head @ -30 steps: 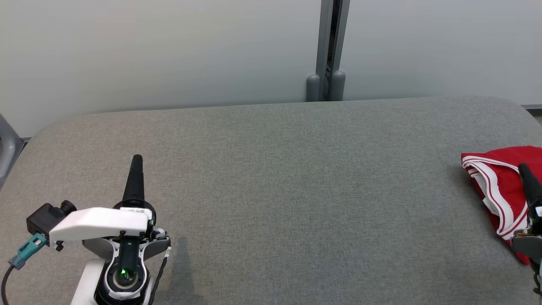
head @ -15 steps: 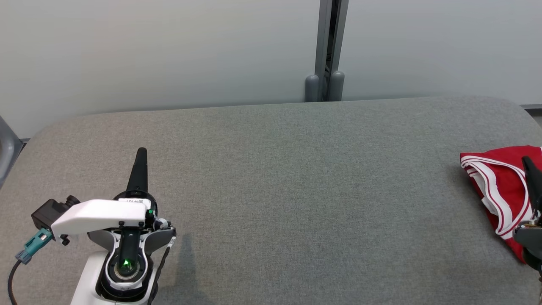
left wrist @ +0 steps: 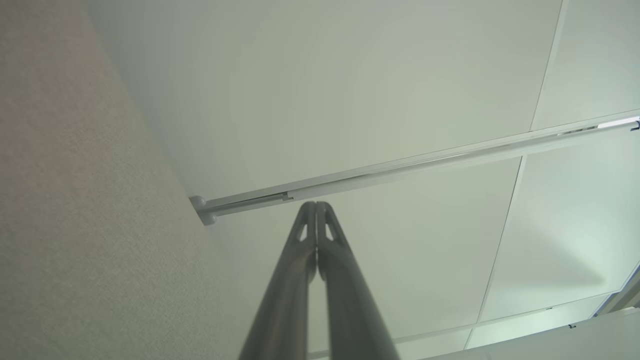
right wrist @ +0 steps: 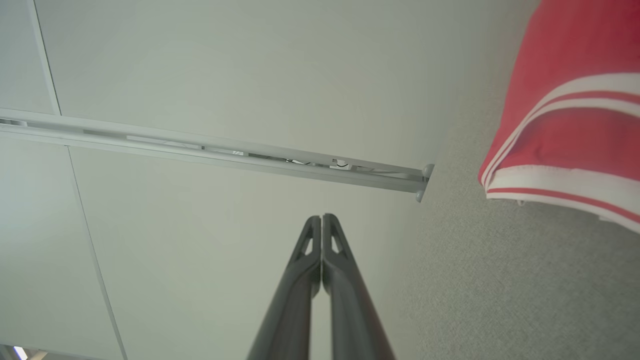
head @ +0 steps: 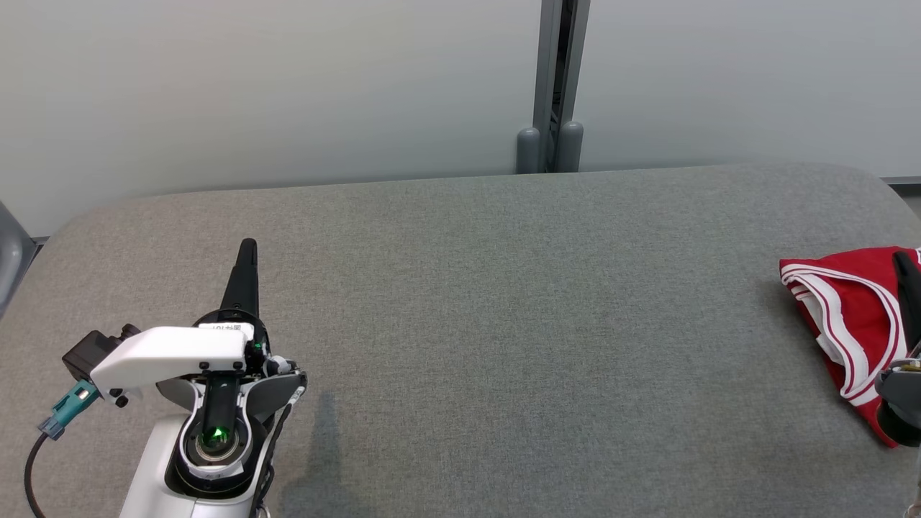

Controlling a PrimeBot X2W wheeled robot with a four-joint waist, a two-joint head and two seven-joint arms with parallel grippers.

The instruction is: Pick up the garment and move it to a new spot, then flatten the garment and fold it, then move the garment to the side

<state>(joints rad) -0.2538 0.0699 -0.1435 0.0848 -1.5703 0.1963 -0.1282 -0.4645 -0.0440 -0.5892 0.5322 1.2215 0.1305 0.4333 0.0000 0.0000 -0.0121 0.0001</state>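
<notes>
Head view: red garment [head: 842, 316] lies folded at the table's [head: 504, 324] right edge, near the right gripper [head: 904, 260]. The left gripper [head: 247, 248] has edged forward, empty. Both grippers are shut; the task seems nearly done.

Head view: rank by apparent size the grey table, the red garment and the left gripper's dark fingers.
1. grey table
2. red garment, cut off by the right frame edge and partly behind the right gripper
3. left gripper fingers, shut together, thin
</notes>
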